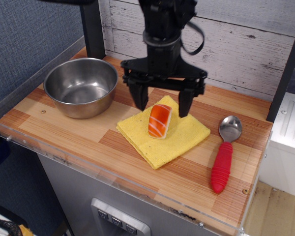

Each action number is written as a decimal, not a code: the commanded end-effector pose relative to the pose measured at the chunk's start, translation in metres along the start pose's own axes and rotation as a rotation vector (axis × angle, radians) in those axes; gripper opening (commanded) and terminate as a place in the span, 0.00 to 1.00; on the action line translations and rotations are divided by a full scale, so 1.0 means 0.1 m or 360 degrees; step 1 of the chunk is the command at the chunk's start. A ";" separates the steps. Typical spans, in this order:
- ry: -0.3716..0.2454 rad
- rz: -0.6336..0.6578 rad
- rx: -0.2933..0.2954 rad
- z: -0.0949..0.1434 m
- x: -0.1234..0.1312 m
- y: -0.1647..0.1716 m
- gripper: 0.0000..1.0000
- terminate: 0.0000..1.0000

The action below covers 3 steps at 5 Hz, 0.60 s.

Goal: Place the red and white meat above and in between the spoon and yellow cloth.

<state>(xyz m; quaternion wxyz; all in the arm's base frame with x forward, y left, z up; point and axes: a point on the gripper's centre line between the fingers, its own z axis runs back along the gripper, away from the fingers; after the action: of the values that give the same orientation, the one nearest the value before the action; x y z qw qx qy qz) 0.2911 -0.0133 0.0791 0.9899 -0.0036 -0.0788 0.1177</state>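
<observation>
The red and white meat lies on the yellow cloth in the middle of the wooden table. The spoon lies to the right of the cloth, silver bowl toward the back, red handle toward the front. My gripper is open and hangs just above and behind the meat. Its two black fingers stand wide apart, one on each side of the meat's far end, not touching it.
A steel bowl stands at the back left of the table. A white plank wall runs along the back. A black post stands at the back left corner and another at the right edge. A clear rim lines the front edge.
</observation>
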 end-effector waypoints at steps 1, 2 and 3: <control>-0.0013 0.0032 -0.0012 -0.22 0.14 0.07 1.00 0.00; -0.0017 0.0053 -0.0027 -0.36 0.16 0.05 1.00 0.00; -0.0012 0.0041 -0.0031 -0.42 0.16 0.03 1.00 0.00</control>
<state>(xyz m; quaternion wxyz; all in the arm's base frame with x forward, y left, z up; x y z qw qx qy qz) 0.3054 -0.0066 0.0296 0.9893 -0.0099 -0.0644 0.1305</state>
